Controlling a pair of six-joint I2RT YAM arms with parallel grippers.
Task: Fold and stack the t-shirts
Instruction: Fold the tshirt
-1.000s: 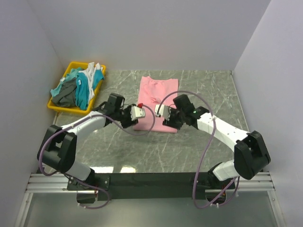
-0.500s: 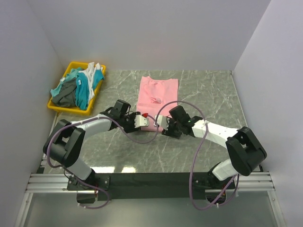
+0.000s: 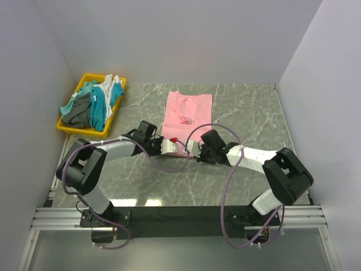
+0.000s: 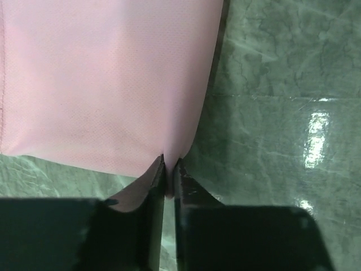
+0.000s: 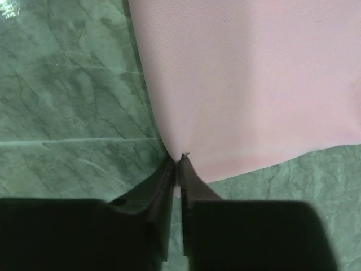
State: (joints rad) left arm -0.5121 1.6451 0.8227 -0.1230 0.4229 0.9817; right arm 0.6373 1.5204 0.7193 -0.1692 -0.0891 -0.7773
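With the left fingers [image 4: 153,189] and right fingers [image 5: 163,189] each clamped on a near corner of the shirt [image 3: 189,110], lying centrally on the surface [image 3: 251,113] toward its far edge, either shallow pinch may slip, skewing the fold.

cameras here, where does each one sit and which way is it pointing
top external: above and behind the bases, looking down on the table; left arm and right arm show whole, plus pink t-shirt and yellow bin.
left wrist: on the left wrist, looking along the left end effector, shut on a near corner of the t-shirt.
right wrist: likewise along the right end effector, shut on the other near corner.
shared: all three show the pink t-shirt on the table.
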